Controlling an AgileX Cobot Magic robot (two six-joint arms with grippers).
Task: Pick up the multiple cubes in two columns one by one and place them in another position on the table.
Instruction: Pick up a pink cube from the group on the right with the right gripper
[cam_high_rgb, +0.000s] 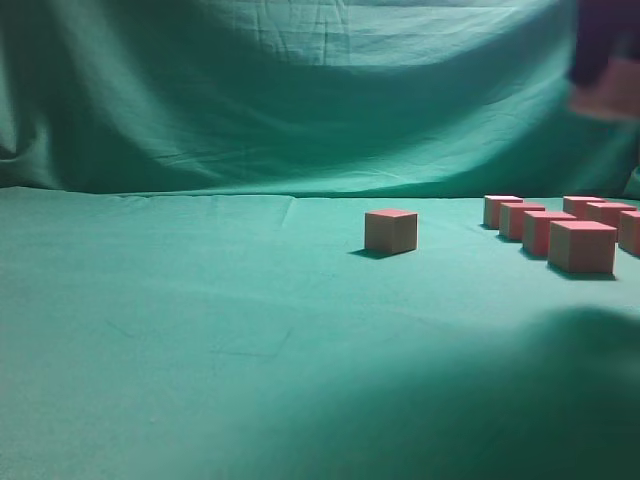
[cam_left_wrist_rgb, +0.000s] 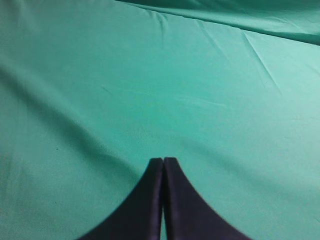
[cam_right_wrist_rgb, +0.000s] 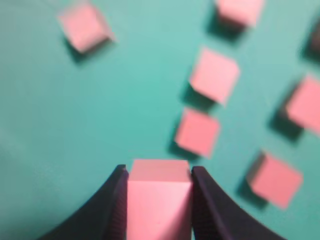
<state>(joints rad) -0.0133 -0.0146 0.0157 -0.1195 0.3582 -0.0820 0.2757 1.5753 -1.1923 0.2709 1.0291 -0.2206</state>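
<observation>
My right gripper (cam_right_wrist_rgb: 159, 172) is shut on one pink cube (cam_right_wrist_rgb: 160, 200), holding it in the air above the green table (cam_right_wrist_rgb: 60, 125). In the exterior view this held cube (cam_high_rgb: 606, 98) is a blur at the top right under the dark gripper. Below it several cubes stand in two columns (cam_high_rgb: 547, 232) (cam_right_wrist_rgb: 215, 75). One lone cube (cam_high_rgb: 390, 231) (cam_right_wrist_rgb: 85, 26) sits apart to their left. My left gripper (cam_left_wrist_rgb: 163, 161) is shut and empty over bare green cloth, with no cube in its view.
A wrinkled green cloth backdrop (cam_high_rgb: 300, 90) hangs behind the table. A broad shadow (cam_high_rgb: 520, 400) lies on the near right of the table. The left half of the table (cam_high_rgb: 150, 300) is bare cloth.
</observation>
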